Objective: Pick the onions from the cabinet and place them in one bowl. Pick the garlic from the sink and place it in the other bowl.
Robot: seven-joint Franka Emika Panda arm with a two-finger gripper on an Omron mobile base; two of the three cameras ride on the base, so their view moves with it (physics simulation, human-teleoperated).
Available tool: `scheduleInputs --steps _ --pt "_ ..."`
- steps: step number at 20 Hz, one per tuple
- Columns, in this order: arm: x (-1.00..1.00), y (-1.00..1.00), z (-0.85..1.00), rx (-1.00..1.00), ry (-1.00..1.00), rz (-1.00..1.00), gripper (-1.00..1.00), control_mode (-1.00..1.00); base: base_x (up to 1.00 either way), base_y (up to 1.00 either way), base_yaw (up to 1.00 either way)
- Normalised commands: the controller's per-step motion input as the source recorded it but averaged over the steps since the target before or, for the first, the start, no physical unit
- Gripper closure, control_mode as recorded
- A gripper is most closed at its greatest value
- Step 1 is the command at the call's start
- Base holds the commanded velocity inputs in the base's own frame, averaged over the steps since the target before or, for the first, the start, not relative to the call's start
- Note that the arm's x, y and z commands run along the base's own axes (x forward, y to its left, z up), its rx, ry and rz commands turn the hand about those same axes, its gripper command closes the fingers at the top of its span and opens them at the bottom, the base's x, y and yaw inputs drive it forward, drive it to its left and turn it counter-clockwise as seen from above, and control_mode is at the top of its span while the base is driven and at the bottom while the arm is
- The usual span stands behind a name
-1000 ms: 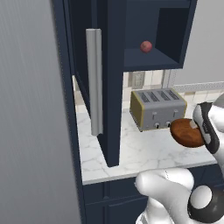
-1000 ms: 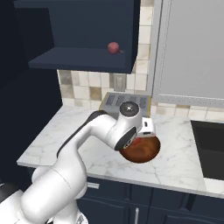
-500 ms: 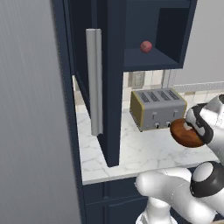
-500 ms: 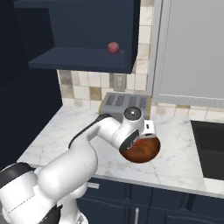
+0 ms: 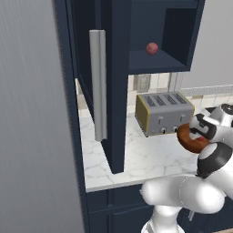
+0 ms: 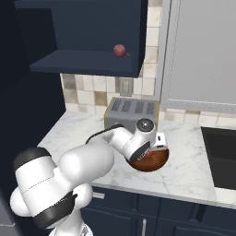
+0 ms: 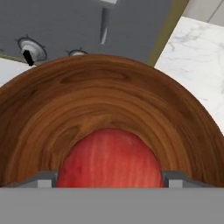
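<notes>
The wooden bowl (image 7: 109, 96) sits on the marble counter in front of the toaster, also seen as the bowl (image 5: 187, 140) (image 6: 156, 161). My gripper (image 7: 109, 177) (image 5: 202, 131) (image 6: 156, 140) hangs low over it, shut on a bright red onion (image 7: 109, 157) that fills the gap between the fingertips (image 7: 41, 178), just above the bowl's floor. A second, duller onion (image 5: 152, 48) (image 6: 119, 50) rests on the shelf of the open navy cabinet (image 5: 117, 91) (image 6: 87, 27). The black sink (image 6: 221, 156) lies at the right; the garlic is out of view.
A grey toaster (image 5: 164, 111) (image 6: 131, 110) stands right behind the bowl. The open cabinet door with its long grey handle (image 5: 98, 82) juts out over the counter's left end. Light grey cabinets (image 6: 203, 50) hang above the sink side.
My hand has stayed over the bowl with the red onion in it. The arm's elbow and lower links have swung upward.
</notes>
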Motion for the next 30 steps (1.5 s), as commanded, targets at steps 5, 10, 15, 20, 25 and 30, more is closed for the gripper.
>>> scheduleInputs --steps 5,10,15,20,25,30 --pt "0.03 -0.07 -0.20 0.01 0.02 0.01 1.00 -1.00 0.00 0.00 0.00" --pt "0.02 0.03 -0.07 0.00 0.02 -0.01 -1.00 -1.00 0.00 0.00 0.00" --pt "0.03 0.01 0.14 -0.03 0.01 0.00 -1.00 -1.00 0.00 0.00 0.00" --pt "0.00 -0.05 0.18 -0.05 0.00 -0.02 -1.00 -1.00 0.00 0.00 0.00" --pt "-0.01 -0.12 0.39 -0.02 0.01 -0.10 -1.00 -1.00 0.00 0.00 0.00" --pt "-0.39 -0.08 0.48 0.07 -0.05 -0.16 -1.00 -1.00 0.00 0.00 0.00"
